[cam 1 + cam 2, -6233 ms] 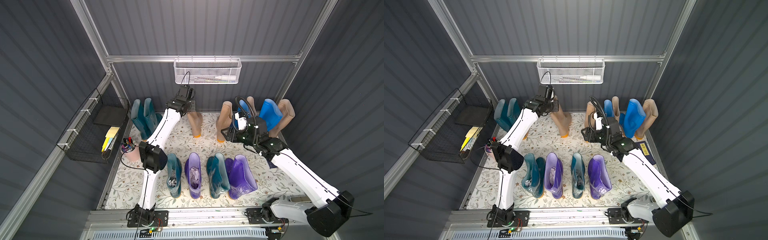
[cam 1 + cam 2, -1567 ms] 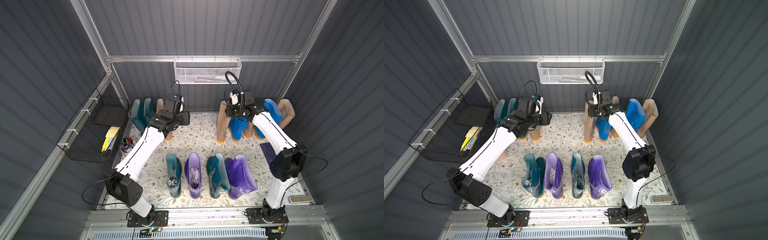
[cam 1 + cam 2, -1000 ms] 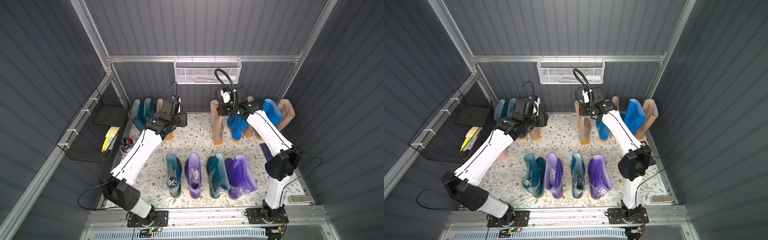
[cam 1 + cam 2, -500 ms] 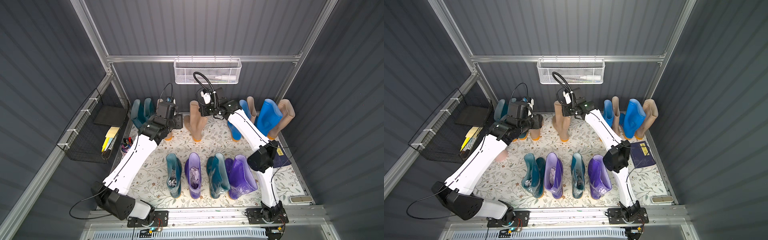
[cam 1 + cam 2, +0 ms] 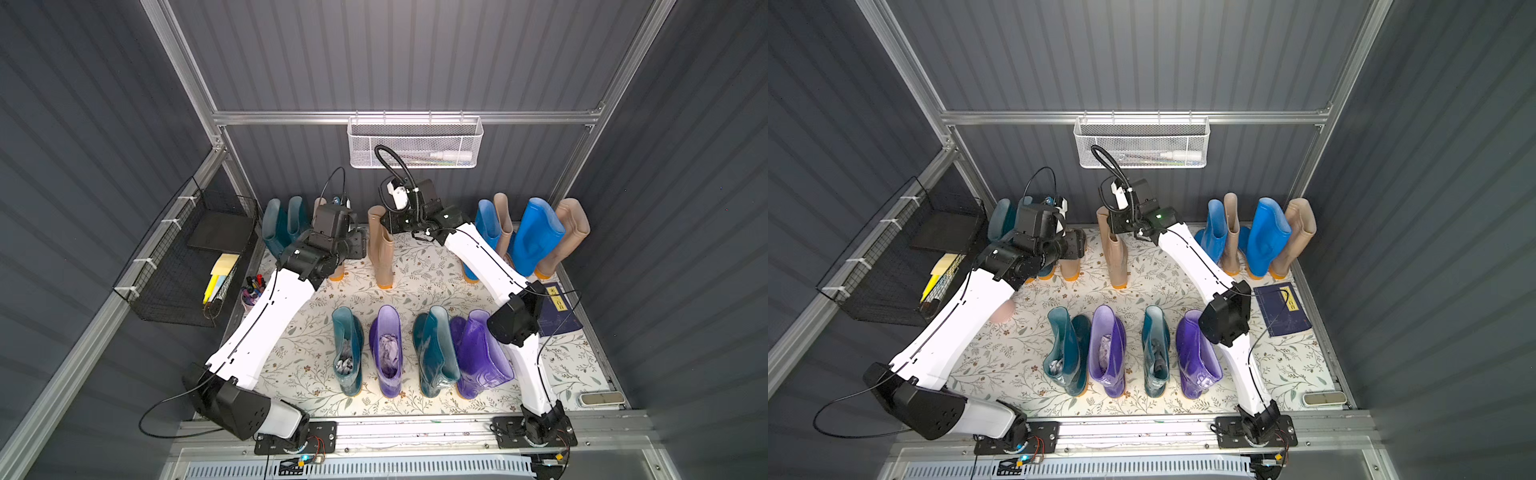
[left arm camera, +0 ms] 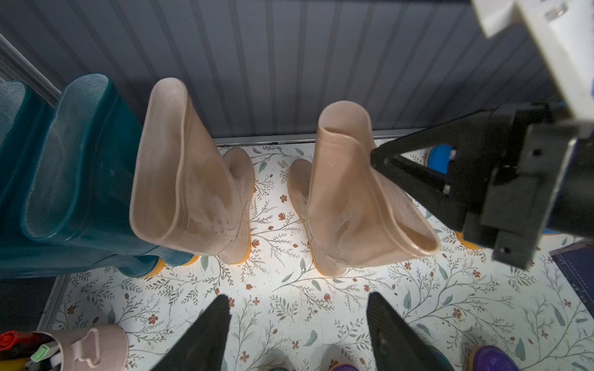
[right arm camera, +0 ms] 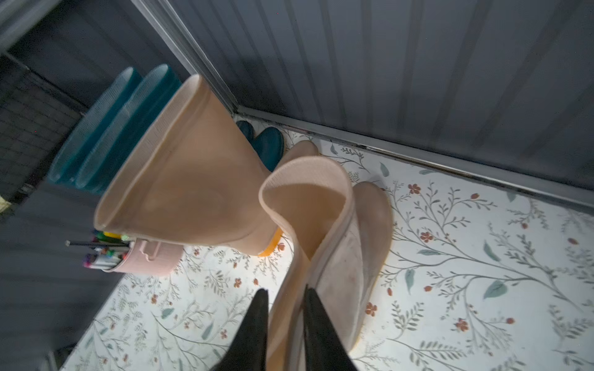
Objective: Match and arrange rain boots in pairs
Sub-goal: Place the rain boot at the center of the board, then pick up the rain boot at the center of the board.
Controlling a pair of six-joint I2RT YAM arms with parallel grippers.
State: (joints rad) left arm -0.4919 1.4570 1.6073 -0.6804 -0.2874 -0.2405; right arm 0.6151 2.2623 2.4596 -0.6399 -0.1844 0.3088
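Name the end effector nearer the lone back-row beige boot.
Right. The right end effector straddles the cuff of the beige boot; the left end effector hangs open, short of it.

Top views look steeply down; close wrist views share the beige boots [image 6: 340, 192].

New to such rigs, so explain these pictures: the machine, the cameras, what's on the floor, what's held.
The machine is a white left arm and right arm, each ending in two-finger jaws. Two pictures look down from overhead; two come from wrist cameras. On the flowered mat stand rain boots: teal, purple, blue, beige. The right jaws straddle one beige boot's rim; whether they grip is unclear. The left jaws are open and empty.
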